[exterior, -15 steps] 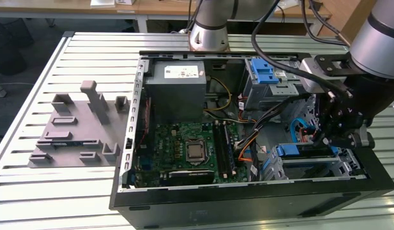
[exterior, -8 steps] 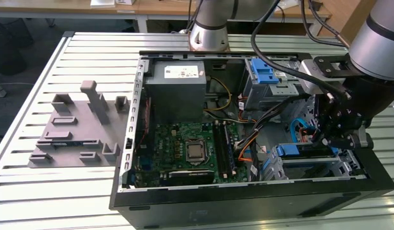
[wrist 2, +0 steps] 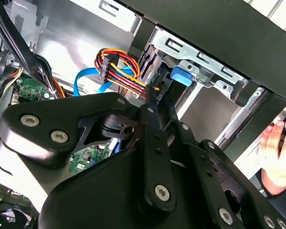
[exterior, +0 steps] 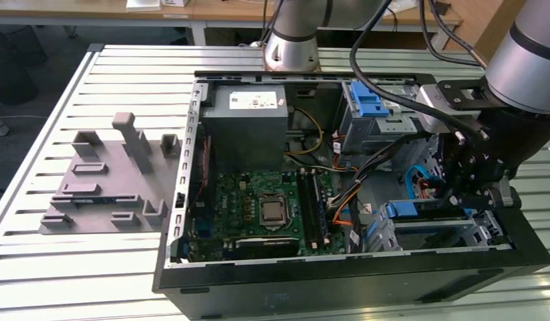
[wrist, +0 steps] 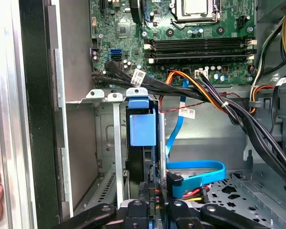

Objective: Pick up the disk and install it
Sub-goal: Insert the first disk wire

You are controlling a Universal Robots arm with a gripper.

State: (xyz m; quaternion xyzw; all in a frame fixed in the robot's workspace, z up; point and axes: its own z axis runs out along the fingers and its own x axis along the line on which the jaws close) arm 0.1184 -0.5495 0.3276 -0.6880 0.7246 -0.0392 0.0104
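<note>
Disk (wrist: 142, 143) seated on edge in metal drive cage (wrist: 115, 143) at open computer case's (exterior: 346, 281) front corner, blue carrier tab (wrist: 142, 128) facing out. Gripper (wrist: 155, 210) just beside disk's connector end, near blue SATA cable (wrist: 195, 171); fingers slightly open. Person's hand (wrist 2: 279, 157) resting at case edge.

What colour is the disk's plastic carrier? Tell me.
Blue; the disk's carrier shows best in the first wrist view.
</note>
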